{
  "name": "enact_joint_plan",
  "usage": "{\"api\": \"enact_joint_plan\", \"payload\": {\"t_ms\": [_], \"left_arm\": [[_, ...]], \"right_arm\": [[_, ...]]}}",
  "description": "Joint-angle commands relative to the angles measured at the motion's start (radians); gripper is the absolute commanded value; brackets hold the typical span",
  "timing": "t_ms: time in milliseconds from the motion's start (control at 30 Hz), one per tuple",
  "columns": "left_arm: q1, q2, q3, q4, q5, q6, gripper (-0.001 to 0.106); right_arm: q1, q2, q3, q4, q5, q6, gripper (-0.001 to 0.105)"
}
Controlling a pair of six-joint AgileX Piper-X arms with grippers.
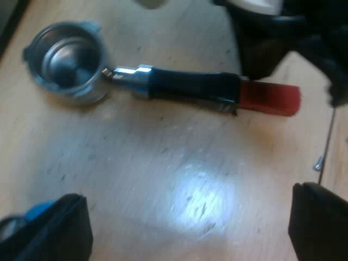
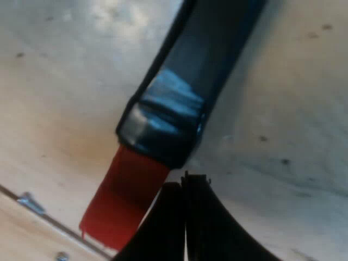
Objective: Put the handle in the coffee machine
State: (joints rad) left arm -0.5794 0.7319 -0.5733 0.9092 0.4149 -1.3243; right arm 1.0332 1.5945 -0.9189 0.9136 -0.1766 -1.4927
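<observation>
**Left wrist view.** The metal holder (image 1: pixel 68 62) lies flat on the tabletop (image 1: pixel 179 179) with its basket mouth up. Taking the basket as the dial's centre, the dark handle (image 1: pixel 190 84) runs out toward about three o'clock and finishes in the red end (image 1: pixel 272 98). Our left gripper (image 1: pixel 187 225) hangs above the tabletop near the handle, its fingers (image 1: pixel 54 231) wide apart and holding nothing.

**Right wrist view.** Our right gripper (image 2: pixel 185 185) sits just beside the joint of dark handle and red end, at about five o'clock from it. Its fingers are narrow, tips together, with nothing between them. We cannot tell whether they touch the handle.

**Progress.** We judge the task barely begun. The holder is ungripped on the tabletop, and grasping, lifting, carrying and locking it into the machine's front are all left to do.
</observation>
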Motion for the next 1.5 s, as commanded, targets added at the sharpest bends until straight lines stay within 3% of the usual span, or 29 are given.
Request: {"api": "enact_joint_plan", "payload": {"t_ms": [33, 200, 333, 533, 700, 967, 1267, 1400, 1500], "left_arm": [[0.045, -0.023, -0.006, 0.057, 0.004, 0.021, 0.075], [0.080, -0.072, -0.006, 0.133, 0.001, 0.055, 0.075], [0.079, -0.122, -0.006, 0.211, -0.054, 0.096, 0.077], [0.079, -0.164, -0.006, 0.231, -0.068, 0.103, 0.077], [0.135, -0.167, -0.006, 0.241, -0.066, 0.103, 0.077], [0.172, -0.167, -0.006, 0.238, -0.059, 0.103, 0.077], [0.172, -0.167, -0.006, 0.150, -0.033, 0.103, 0.077], [0.167, -0.167, -0.006, 0.110, -0.027, 0.103, 0.077], [0.134, -0.167, -0.006, 0.101, -0.016, 0.093, 0.077]], "right_arm": [[0.031, 0.017, -0.016, -0.040, -0.037, 0.028, 0.000], [0.057, 0.064, -0.068, -0.091, -0.052, 0.056, 0.000], [0.064, 0.116, -0.141, -0.106, -0.054, 0.060, 0.000], [0.064, 0.180, -0.220, -0.123, -0.064, 0.060, 0.000], [0.064, 0.247, -0.291, -0.146, -0.064, 0.071, 0.000], [0.064, 0.249, -0.300, -0.187, -0.007, 0.084, 0.000], [0.064, 0.163, -0.300, -0.058, -0.004, 0.106, 0.000], [0.064, 0.104, -0.300, 0.013, 0.056, 0.106, 0.000], [0.064, 0.026, -0.300, 0.080, 0.177, 0.099, 0.000]]}}
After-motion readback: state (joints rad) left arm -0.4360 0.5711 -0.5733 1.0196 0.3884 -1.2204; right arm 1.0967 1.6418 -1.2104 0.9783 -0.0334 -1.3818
